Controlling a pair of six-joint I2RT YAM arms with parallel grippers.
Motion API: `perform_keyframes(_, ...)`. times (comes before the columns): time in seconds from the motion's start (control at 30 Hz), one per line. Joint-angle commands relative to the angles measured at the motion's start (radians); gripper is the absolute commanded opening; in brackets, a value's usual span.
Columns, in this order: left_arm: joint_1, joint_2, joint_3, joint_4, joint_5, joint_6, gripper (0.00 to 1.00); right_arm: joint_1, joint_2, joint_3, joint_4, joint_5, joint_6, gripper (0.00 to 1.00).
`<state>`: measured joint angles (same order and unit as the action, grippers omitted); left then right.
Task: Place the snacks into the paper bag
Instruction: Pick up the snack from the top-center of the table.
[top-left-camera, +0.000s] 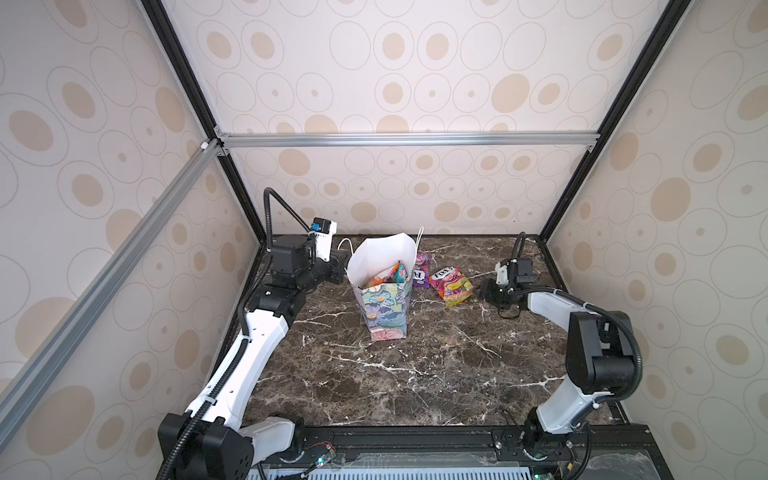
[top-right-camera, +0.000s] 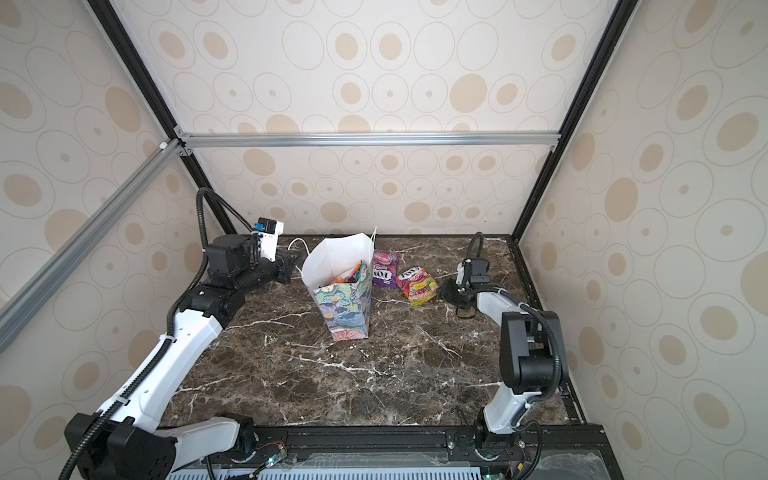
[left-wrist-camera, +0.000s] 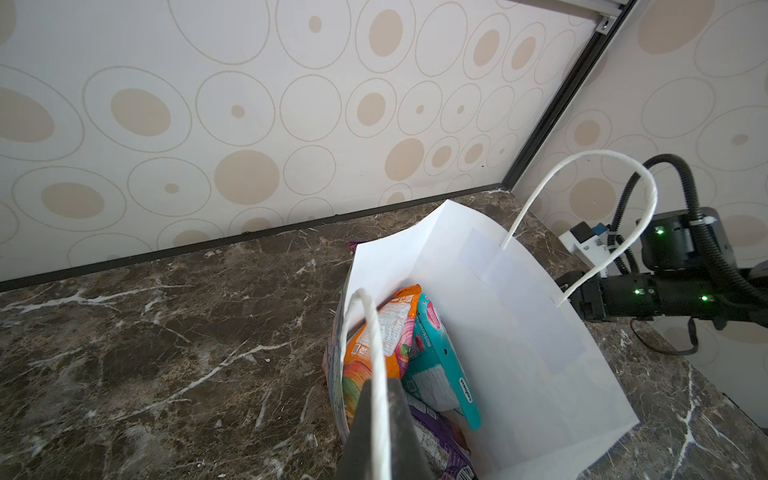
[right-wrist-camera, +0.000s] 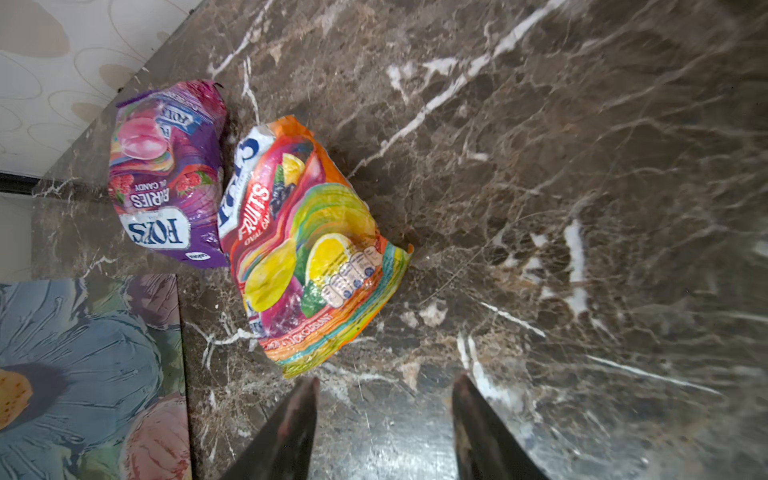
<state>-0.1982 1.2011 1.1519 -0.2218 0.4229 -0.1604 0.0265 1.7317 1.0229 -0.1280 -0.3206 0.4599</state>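
Snacks are split between the bag and the table. Three pouches show inside the paper bag (left-wrist-camera: 519, 332): an orange one (left-wrist-camera: 374, 332), a teal-and-white one (left-wrist-camera: 436, 365) leaning against it, and a purple one (left-wrist-camera: 440, 440) lower down.

Two more lie flat on the marble table (top-left-camera: 415, 374), on the side of the bag nearer the right arm. One is a purple berries pouch (right-wrist-camera: 166, 174), partly hidden behind the bag in both top views. The other is a red-and-yellow fruits pouch (right-wrist-camera: 307, 249) lying edge to edge with it.

The bag (top-left-camera: 384, 307) stands near the back of the table, between the two arms, with its white-lined mouth wide open.

The left gripper (left-wrist-camera: 380, 386) is clenched on one white cord handle (left-wrist-camera: 370, 324), which runs between its fingers at the bag's rim. The other handle (left-wrist-camera: 602, 208) arches free on the far side.

The right gripper (right-wrist-camera: 384, 384) sits low over the table, jaws spread with nothing between them. Its fingertips are just beside the near edge of the fruits pouch and not touching it.
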Motion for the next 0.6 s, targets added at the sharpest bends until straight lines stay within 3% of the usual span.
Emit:
perform_keyframes(0.0,0.004,-0.023,-0.013,0.007,-0.013,0.010,0.00,-0.003,0.033,0.000,0.083,-0.041,0.035,0.54)
perform_keyframes(0.43,0.004,-0.011,-0.020,0.016,-0.012,0.004,0.00,-0.004,0.133,0.004,0.147,-0.071,0.025,0.55)
perform_keyframes(0.57,0.004,-0.004,-0.020,0.019,-0.010,0.001,0.00,-0.004,0.159,0.008,0.196,-0.133,0.018,0.57)
